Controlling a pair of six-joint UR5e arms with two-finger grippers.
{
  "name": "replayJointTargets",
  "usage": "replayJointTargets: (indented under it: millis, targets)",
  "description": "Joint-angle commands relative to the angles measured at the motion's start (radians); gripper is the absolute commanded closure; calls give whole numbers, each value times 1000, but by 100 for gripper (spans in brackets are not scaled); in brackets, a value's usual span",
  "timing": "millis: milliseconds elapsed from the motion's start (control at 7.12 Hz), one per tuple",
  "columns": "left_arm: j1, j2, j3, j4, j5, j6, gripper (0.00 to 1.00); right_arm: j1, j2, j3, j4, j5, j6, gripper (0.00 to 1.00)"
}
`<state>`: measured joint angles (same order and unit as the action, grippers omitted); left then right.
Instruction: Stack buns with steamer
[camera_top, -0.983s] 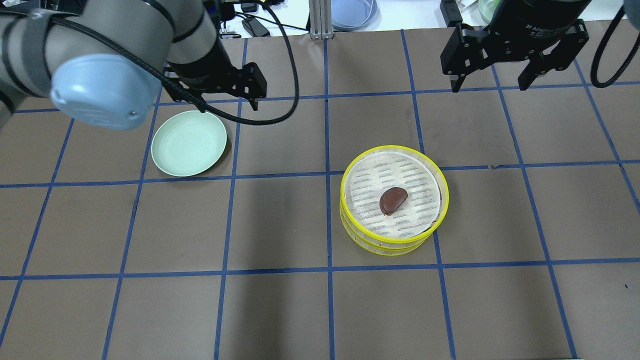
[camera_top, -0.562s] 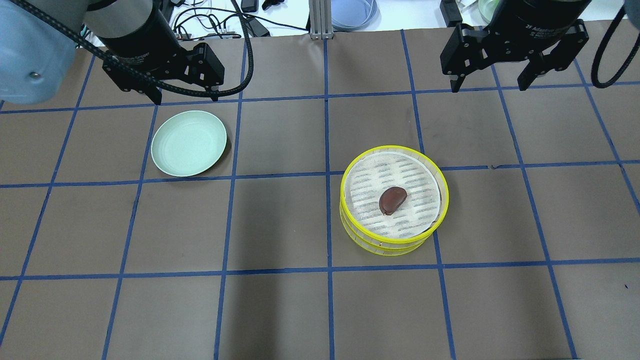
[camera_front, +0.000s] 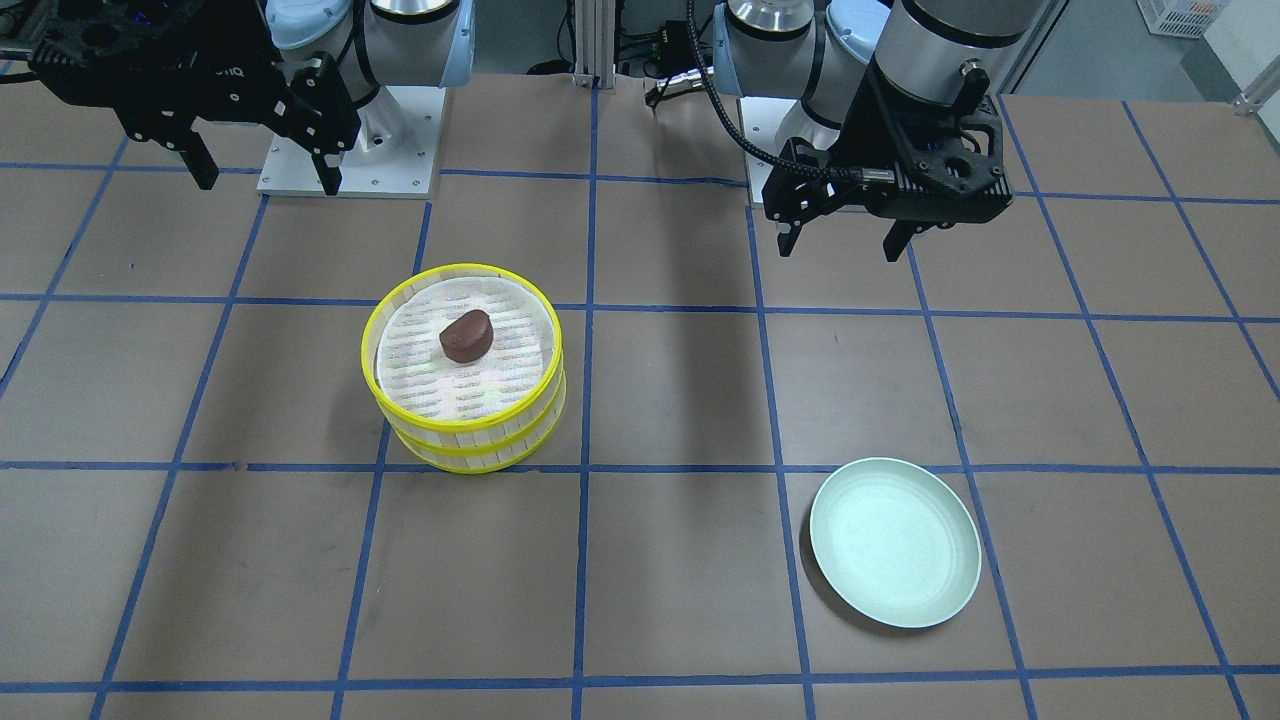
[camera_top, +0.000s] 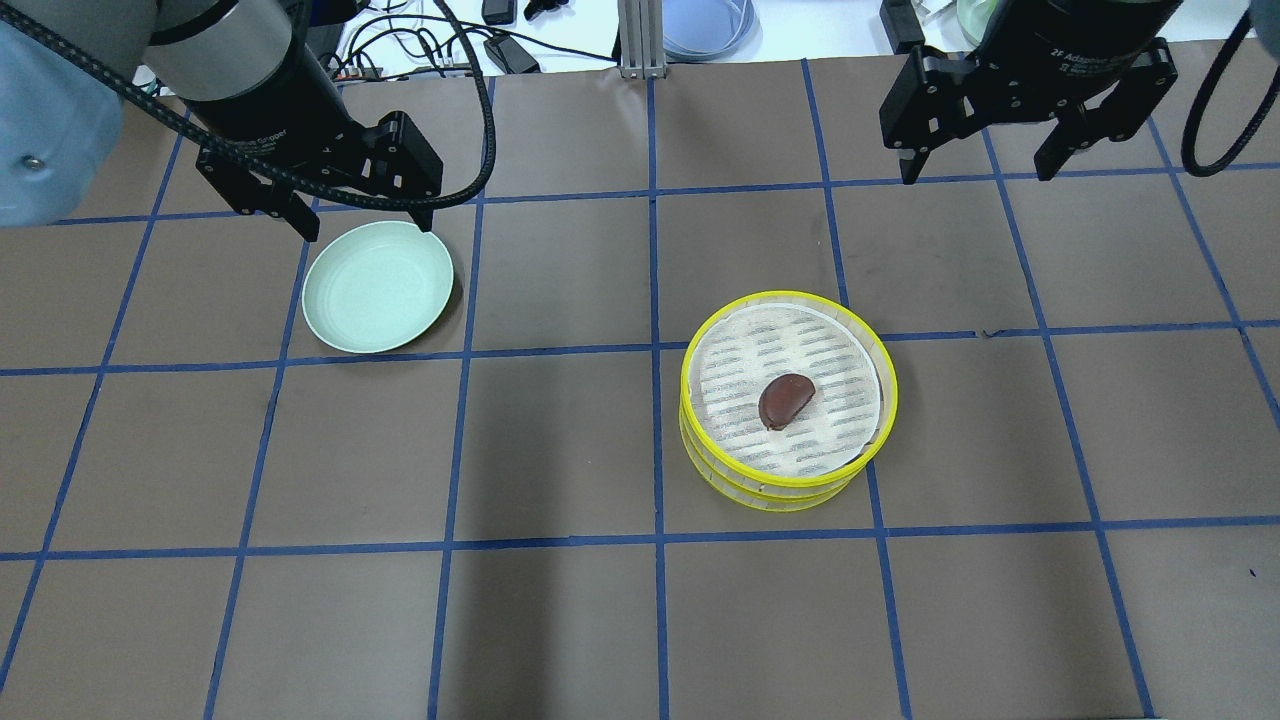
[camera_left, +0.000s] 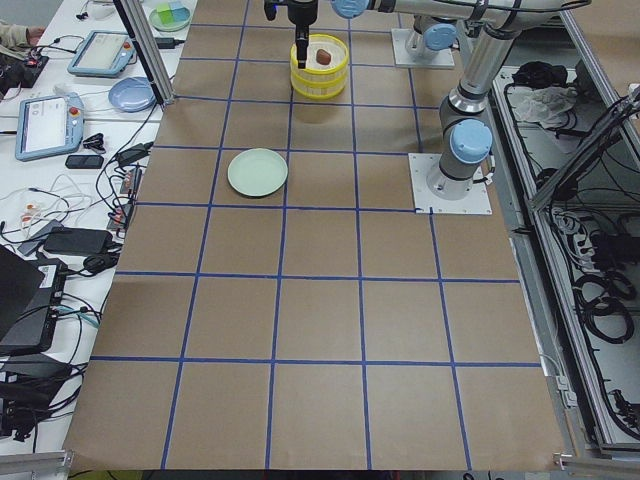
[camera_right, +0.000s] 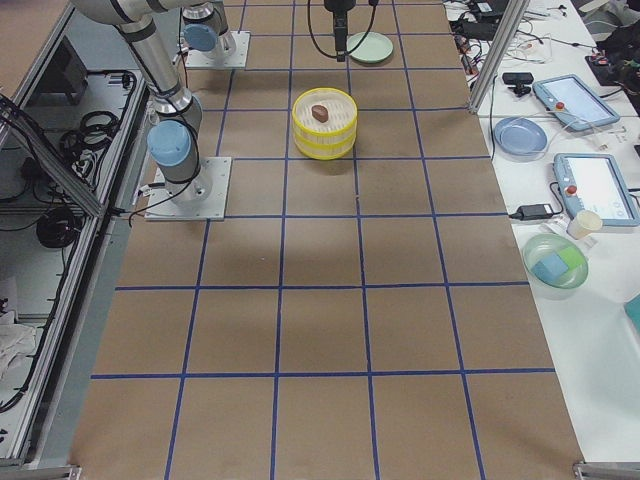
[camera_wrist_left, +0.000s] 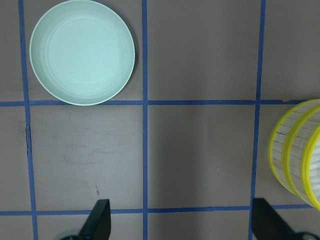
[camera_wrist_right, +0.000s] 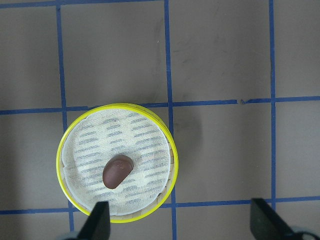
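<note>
A stack of yellow-rimmed steamer trays stands right of the table's centre. It also shows in the front view and the right wrist view. A glossy reddish-brown bun lies on the top tray's liner, also seen from the front and the right wrist. The cream-white bun is out of view. My left gripper is open and empty, above the far edge of the empty pale green plate. My right gripper is open and empty, high and beyond the steamer.
An aluminium post, a blue dish and cables lie past the table's far edge. The side bench in the right exterior view holds tablets and bowls. Blue tape lines grid the brown table.
My left gripper swung left and turned, then rose a little toward the plate's far edge. The right gripper, steamer, bun and plate have not moved.
</note>
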<state>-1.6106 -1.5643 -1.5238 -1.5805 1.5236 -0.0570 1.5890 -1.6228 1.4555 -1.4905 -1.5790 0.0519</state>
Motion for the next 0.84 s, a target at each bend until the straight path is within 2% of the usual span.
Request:
replayJointTargets:
  millis: [0, 421, 702]
  targets:
    - [3, 15, -4, -9, 3, 2, 0, 0, 0, 0, -1, -1, 0, 0]
    - [5, 12, -6, -6, 4, 3, 0, 0, 0, 0, -1, 1, 0, 0]
    - [8, 12, -13, -1, 52, 5, 0, 0, 0, 0, -1, -1, 0, 0]
